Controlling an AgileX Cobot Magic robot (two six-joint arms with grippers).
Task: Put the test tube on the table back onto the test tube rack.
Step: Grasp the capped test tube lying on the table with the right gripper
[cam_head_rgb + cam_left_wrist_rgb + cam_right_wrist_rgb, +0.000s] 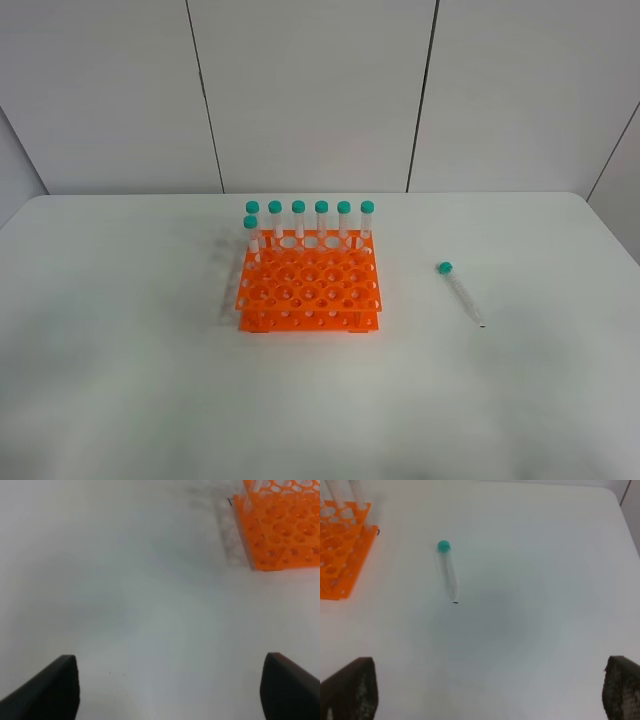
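The test tube (461, 293), clear with a teal cap, lies flat on the white table (120, 330), to the right of the orange test tube rack (308, 285). Several identical capped tubes stand in the rack's back row, with one more at its left side. Neither arm shows in the exterior view. In the right wrist view the test tube (448, 570) lies ahead of my open right gripper (487, 690), well apart from it, with the rack (340, 555) off to one side. My left gripper (170, 690) is open over bare table, and a corner of the rack (280, 525) lies beyond it.
Grey wall panels (310, 90) stand behind the table's far edge. The table's rounded right corner (620, 500) lies beyond the lying tube. White tabletop surrounds the rack on all sides.
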